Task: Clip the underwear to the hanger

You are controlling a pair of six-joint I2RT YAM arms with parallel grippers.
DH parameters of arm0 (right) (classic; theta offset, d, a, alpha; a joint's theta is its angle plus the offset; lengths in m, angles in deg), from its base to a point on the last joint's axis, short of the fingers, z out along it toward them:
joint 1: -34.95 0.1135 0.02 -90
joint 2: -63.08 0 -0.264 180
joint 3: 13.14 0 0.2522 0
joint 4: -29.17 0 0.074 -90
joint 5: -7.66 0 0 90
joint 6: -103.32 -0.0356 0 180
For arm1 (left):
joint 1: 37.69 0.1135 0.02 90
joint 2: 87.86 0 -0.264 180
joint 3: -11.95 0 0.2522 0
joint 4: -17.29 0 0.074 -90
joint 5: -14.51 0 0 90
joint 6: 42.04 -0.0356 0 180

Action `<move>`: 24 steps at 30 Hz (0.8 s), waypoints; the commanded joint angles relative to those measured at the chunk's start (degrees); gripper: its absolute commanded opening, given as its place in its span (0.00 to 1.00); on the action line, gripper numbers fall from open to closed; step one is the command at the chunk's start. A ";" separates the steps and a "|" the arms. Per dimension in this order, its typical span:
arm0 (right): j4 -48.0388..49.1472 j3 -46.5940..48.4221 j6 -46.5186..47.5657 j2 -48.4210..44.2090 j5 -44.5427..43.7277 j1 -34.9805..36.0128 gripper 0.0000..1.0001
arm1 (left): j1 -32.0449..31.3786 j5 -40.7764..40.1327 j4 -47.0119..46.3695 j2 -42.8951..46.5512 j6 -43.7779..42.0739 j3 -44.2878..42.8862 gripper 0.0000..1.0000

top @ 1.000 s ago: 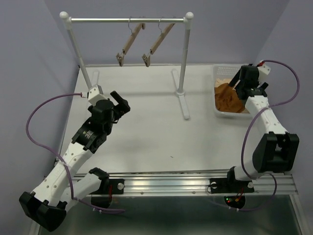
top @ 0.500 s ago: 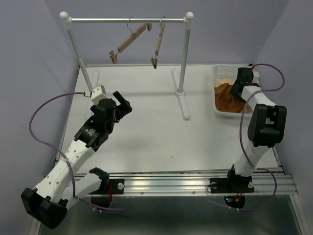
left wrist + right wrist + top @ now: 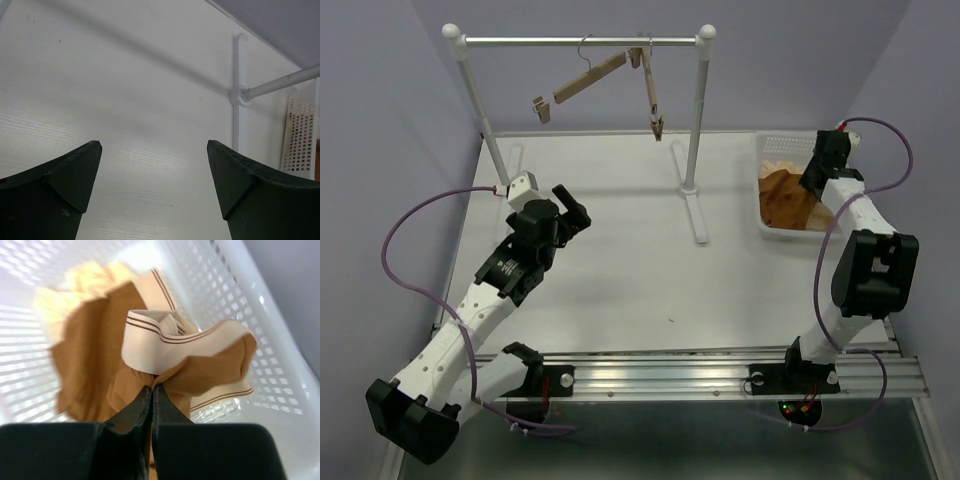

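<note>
No text, label, brand, number or sign can be read in any of the views. The pale waistband of the underwear point(image 3: 165, 347) carries only thin dark stripes, and no letters.

White basket point(image 3: 782, 140) stands on the table point(image 3: 620, 270) near the rack point(image 3: 580, 41)

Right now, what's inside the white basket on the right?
The rust-brown underwear, bunched and pinched by the shut right hand; a pale peach cloth lies behind it. The floor of the basket beneath them is covered.
</note>
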 commanded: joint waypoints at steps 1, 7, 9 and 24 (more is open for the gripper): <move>9.69 -0.05 4.43 -12.69 11.54 -0.20 0.01 | 0.32 -0.97 -3.13 0.85 -1.34 -0.61 0.99; 10.32 0.38 3.81 -22.02 29.50 1.11 0.01 | 0.50 -0.71 -4.09 1.12 -1.69 0.10 0.99; 9.70 0.65 3.98 -24.31 32.58 2.16 0.01 | 0.50 -0.79 -4.01 1.38 -1.78 0.19 0.99; 13.03 -4.35 -3.13 -33.73 61.75 22.02 0.01 | 0.67 -1.58 -2.52 6.22 -0.90 2.47 0.99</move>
